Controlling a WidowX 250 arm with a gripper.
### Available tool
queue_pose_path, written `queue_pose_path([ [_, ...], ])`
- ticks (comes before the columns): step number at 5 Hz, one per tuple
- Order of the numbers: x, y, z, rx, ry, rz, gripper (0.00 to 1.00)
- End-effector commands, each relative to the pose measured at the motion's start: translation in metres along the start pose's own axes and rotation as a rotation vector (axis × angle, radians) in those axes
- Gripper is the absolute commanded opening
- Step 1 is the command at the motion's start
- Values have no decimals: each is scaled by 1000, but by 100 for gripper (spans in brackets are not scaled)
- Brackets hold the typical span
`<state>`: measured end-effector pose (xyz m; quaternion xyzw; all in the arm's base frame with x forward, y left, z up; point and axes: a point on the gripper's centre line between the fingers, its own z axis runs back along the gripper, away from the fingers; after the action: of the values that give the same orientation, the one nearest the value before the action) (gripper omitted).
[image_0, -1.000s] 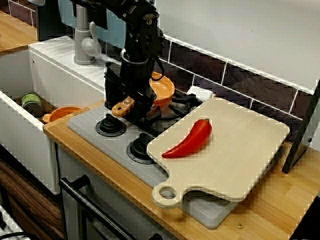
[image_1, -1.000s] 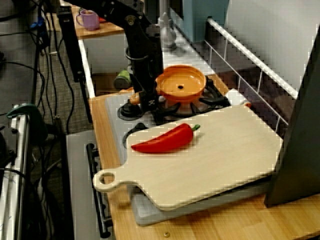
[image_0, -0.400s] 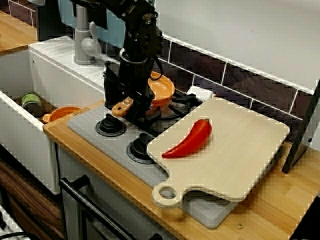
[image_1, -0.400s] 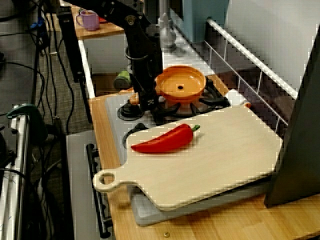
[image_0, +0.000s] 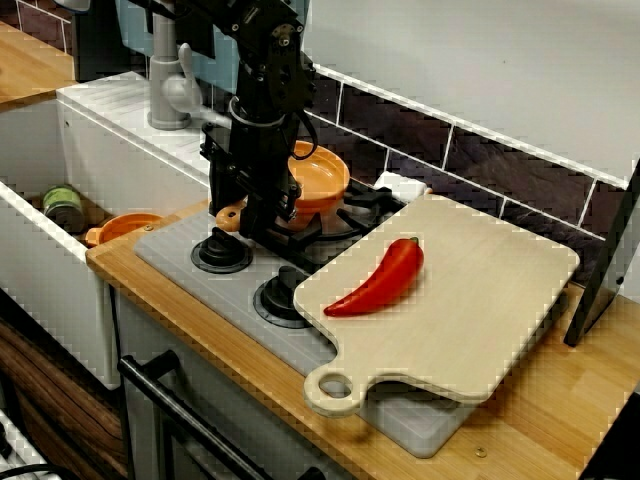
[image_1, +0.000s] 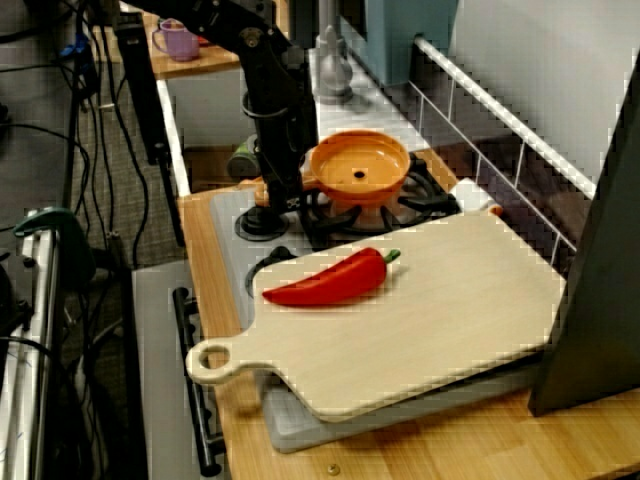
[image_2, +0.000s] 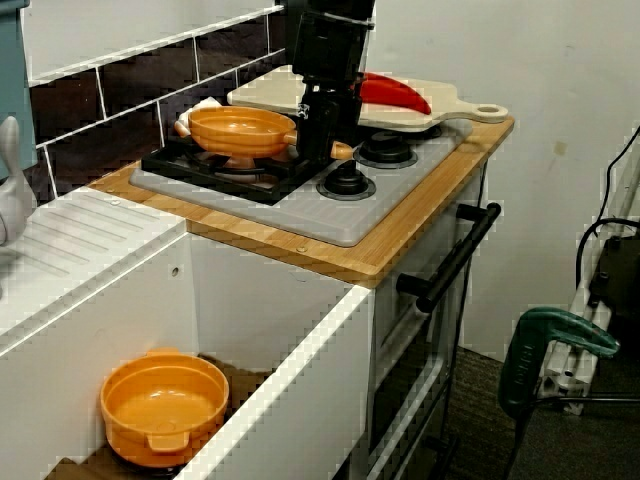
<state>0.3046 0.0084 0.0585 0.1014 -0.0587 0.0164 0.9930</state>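
Since a second ago your pincer (image_0: 260, 222) has slid a little toward the sink and the arm stands slightly more upright. The pan (image_0: 322, 176) has turned with it: its handle (image_0: 228, 214) now shows less of its tip in the front view. The pepper and the board have not moved.

The pincer is black, blocky and matte, and it comes down nearly straight. In the view from the sink end you can see its fingers (image_2: 318, 140) on either side of the handle (image_2: 343, 151), clenched on it, with the rounded tip poking out past them.

The pan (image_2: 240, 130) is smooth orange plastic, round and shallow, with a small dark hole in the middle of its floor. Its handle is a paler tan. It sits on the black grate (image_0: 352, 214) at the back of the grey stove (image_0: 175, 250).

Two round black knobs (image_0: 221, 250) sit on the stove's front edge, just beside the pincer.

A pale wooden cutting board (image_0: 480, 290) with a ring-shaped grip lies partly over the stove. On it lies a glossy red pepper (image_0: 380, 280), curved and pointed, well apart from the pan.

The worktop (image_0: 560, 410) is light wood. An orange bowl (image_2: 165, 405) lies in the white sink (image_2: 300, 400).
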Motion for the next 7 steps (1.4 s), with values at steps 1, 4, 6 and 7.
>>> queue_pose_path([
  [1, 7, 7, 26, -28, -44, 1, 0],
  [4, 7, 11, 56, -133, -43, -31, 0],
  [6, 10, 10, 52, -149, -42, -45, 0],
  [7, 12, 9, 45, -136, -40, -44, 0],
])
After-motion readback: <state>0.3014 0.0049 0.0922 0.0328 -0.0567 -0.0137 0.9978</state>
